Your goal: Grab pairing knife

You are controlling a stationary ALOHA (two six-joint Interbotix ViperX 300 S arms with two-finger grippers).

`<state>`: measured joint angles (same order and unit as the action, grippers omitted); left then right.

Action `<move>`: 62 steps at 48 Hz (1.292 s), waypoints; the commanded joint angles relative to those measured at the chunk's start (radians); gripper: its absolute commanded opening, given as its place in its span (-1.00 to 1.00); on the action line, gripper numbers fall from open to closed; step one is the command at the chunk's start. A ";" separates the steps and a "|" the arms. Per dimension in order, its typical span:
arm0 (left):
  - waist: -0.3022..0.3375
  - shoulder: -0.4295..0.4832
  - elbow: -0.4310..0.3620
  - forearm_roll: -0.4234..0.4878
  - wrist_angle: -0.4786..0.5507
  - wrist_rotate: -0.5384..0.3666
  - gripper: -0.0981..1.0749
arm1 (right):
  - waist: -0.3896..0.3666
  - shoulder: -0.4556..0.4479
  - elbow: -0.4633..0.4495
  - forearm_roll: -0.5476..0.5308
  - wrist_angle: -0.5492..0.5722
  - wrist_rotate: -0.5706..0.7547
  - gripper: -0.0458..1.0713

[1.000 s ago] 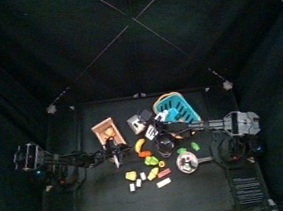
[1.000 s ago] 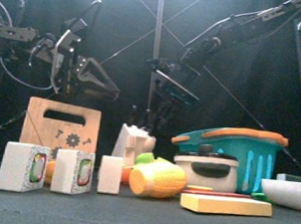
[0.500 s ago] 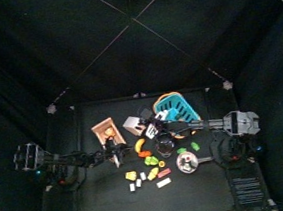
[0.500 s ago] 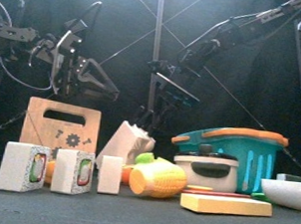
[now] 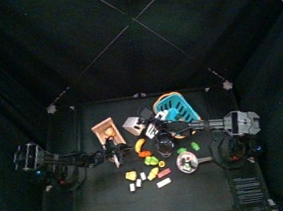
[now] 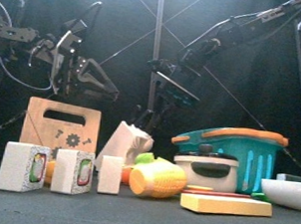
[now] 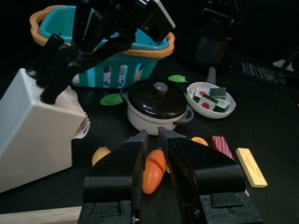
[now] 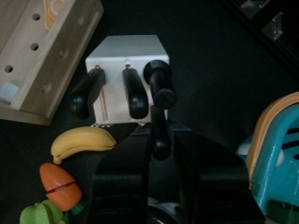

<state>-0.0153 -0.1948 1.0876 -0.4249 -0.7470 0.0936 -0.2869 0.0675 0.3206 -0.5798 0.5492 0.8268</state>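
The white knife block (image 8: pixel 126 63) holds four black-handled tools. My right gripper (image 8: pixel 158 138) is shut on the handle of the outermost knife (image 8: pixel 160 87). In the front view the block (image 6: pixel 127 148) leans over, beside the cutting board (image 6: pixel 61 125), with my right gripper (image 6: pixel 147 117) just above it. From above, the block (image 5: pixel 134 125) lies mid-table with my right gripper (image 5: pixel 149 128) on it. My left gripper (image 7: pixel 152 175) hangs open above the table; an orange carrot (image 7: pixel 155 171) shows between its jaws. The left wrist view shows the block (image 7: pixel 41 122) too.
A teal basket (image 6: pixel 230 150), a black-lidded white pot (image 6: pixel 208 170) and a white bowl (image 6: pixel 290 192) stand to the right. Toy boxes (image 6: pixel 25 167) and a yellow fruit (image 6: pixel 158 178) line the front. A banana (image 8: pixel 84 143) lies next to the block.
The knife block has tipped from upright to a lean as my right gripper holds the knife handle. The left arm has not moved.
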 commanded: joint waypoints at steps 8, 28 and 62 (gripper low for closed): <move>-0.002 -0.002 -0.009 -0.002 -0.003 0.000 0.26 | 0.005 -0.092 0.011 -0.011 0.023 0.002 0.05; -0.002 -0.002 -0.009 -0.002 -0.003 -0.002 0.26 | 0.028 -0.169 0.044 -0.011 0.034 0.002 0.05; -0.012 -0.002 -0.008 -0.002 -0.003 -0.002 0.26 | 0.060 -0.259 0.100 -0.009 0.061 0.002 0.05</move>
<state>-0.0215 -0.1948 1.0876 -0.4249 -0.7470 0.0920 -0.2301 -0.1534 0.4280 -0.5875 0.6044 0.8283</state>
